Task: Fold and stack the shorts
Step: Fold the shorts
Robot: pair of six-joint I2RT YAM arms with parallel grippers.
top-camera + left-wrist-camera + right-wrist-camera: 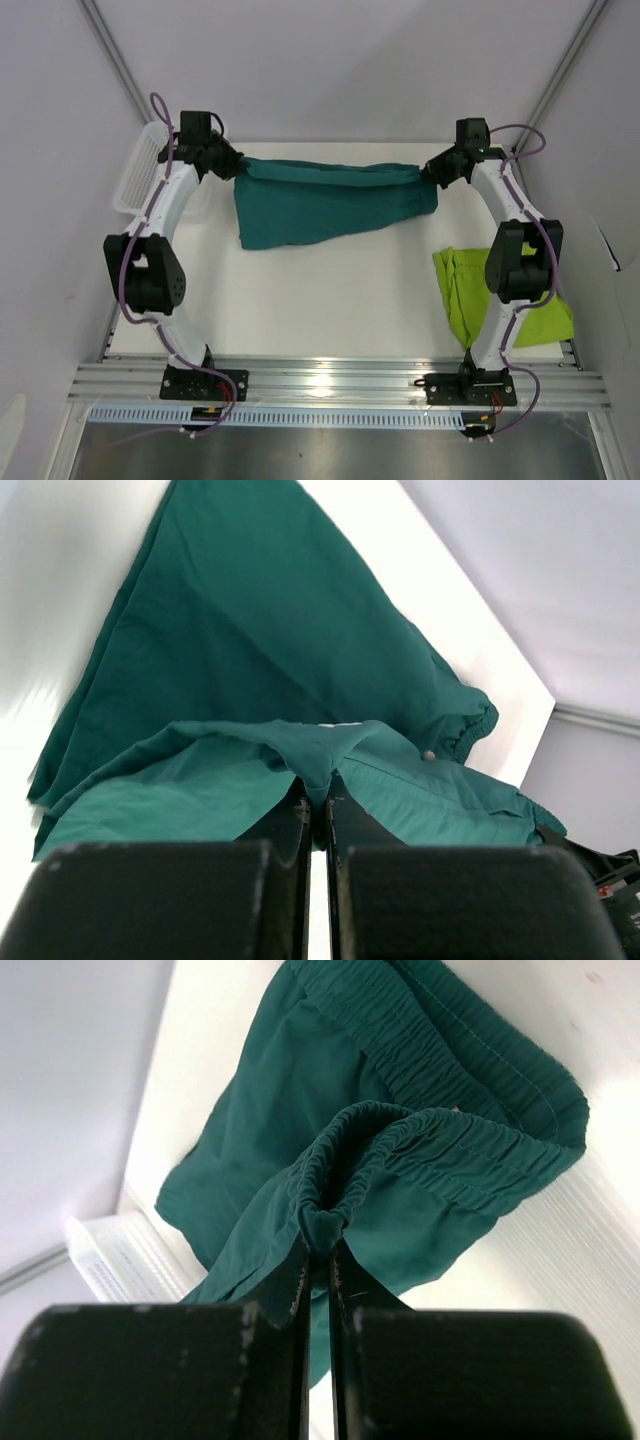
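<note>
In the top view the dark teal shorts (330,205) hang stretched across the upper middle of the frame, between the two arms. The left claw (237,165) pinches their upper left end and the right claw (432,170) pinches their upper right end. The top edge of the cloth runs nearly level from one claw to the other. The rest drapes down toward the white table (330,310), falling lower on the left than on the right. Whether the bottom edge touches the table cannot be told from here.

In the left wrist view the left claw (318,805) is closed on a small fold of the teal fabric, its fingers almost together with the cloth gathered between them. The body of the shorts spreads away above it.

In the right wrist view the right claw (318,1250) is likewise clamped shut on the shorts, here on a bunched stretch of the elastic waistband. The ribbed band curves off to the upper right.

The lime green shorts (462,290) lie crumpled on the table at the lower right of the top view, partly hidden behind the right arm and well apart from the teal pair. A white mesh basket (135,180) sits at the upper left, beside the left arm.
</note>
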